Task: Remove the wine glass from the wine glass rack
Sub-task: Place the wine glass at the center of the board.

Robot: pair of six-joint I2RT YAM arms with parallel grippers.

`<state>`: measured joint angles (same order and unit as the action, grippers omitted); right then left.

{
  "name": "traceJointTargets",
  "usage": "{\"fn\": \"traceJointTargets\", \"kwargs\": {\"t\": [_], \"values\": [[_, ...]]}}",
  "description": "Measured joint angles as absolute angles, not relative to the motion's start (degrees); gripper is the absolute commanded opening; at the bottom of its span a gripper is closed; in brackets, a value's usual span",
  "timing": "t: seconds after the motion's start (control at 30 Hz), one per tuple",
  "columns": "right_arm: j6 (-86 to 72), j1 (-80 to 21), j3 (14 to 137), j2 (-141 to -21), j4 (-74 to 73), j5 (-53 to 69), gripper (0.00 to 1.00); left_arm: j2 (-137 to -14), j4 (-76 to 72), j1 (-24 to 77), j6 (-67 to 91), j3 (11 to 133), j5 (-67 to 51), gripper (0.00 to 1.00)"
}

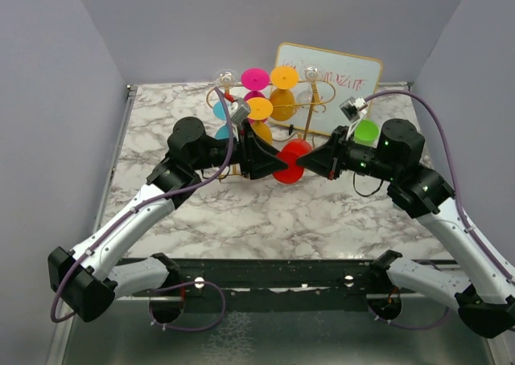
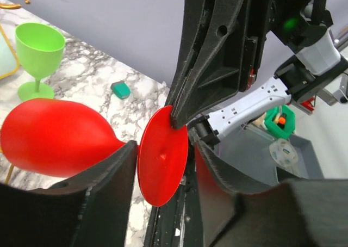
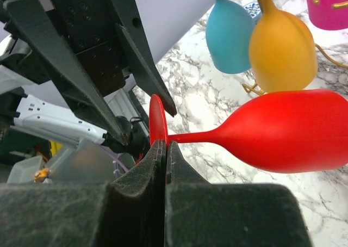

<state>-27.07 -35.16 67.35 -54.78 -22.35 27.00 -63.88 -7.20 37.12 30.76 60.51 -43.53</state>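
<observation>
A red wine glass [image 1: 288, 162] hangs on its side in the air in front of the gold wire rack [image 1: 315, 104], bowl [image 3: 293, 130] pointing towards the rack. My right gripper [image 3: 166, 146] is shut on the rim of its round foot [image 3: 157, 116]. From the other side my left gripper [image 2: 166, 152] straddles that foot [image 2: 163, 160]. Its left finger is close to the disc and a gap shows at the right finger [image 2: 217, 171], so it stands open. The two grippers [image 1: 269, 166] [image 1: 304, 162] meet tip to tip over the table's middle.
Teal [image 3: 228, 37], orange [image 3: 283, 51] and pink [image 3: 329, 5] glasses hang upside down on the rack. A green glass [image 1: 366, 132] stands upright to the rack's right, a gold-framed whiteboard [image 1: 330, 79] behind. A small teal block [image 2: 120, 89] lies on the marble.
</observation>
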Motion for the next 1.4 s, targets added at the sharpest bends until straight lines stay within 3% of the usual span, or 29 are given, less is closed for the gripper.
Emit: {"fn": "traceJointTargets", "kwargs": {"t": [0.3, 0.43, 0.53, 0.67, 0.8, 0.93, 0.97, 1.17, 1.4], "values": [[-24.32, -35.2, 67.35, -54.85, -22.5, 28.91, 0.0, -63.9, -7.2, 36.95, 30.59, 60.51, -46.59, 0.31], [-23.83, -35.2, 67.35, -54.85, -22.85, 29.12, 0.0, -64.36, -7.18, 36.75, 30.63, 60.51, -48.03, 0.19], [-23.44, -35.27, 67.35, -54.83, -23.44, 29.17, 0.0, -65.23, -7.07, 36.58, 30.5, 60.51, -48.86, 0.01], [-22.85, -35.29, 67.33, -54.74, -24.27, 29.1, 0.01, -66.04, -6.98, 36.42, 30.61, 60.53, -50.0, 0.0], [-22.68, -35.31, 67.33, -54.61, -25.08, 29.08, 0.17, -66.35, -6.98, 36.42, 30.61, 60.53, -50.98, 0.0], [-22.7, -35.31, 67.33, -54.68, -25.8, 28.6, 0.54, -66.5, -6.96, 36.56, 30.37, 60.53, -51.46, 0.0], [-22.81, -35.31, 67.33, -54.68, -26.02, 28.21, 0.59, -66.52, -6.94, 36.64, 30.3, 60.53, -51.7, 0.0], [-23.49, -35.29, 68.12, -54.98, -28.56, 23.18, 0.75, -66.81, -6.98, 37.47, 30.0, 60.53, -53.08, 0.0], [-25.69, -32.49, 75.48, -57.47, -34.98, 18.65, 0.78, -67.53, -7.18, 41.36, 28.56, 60.4, -54.37, 0.0]]}}
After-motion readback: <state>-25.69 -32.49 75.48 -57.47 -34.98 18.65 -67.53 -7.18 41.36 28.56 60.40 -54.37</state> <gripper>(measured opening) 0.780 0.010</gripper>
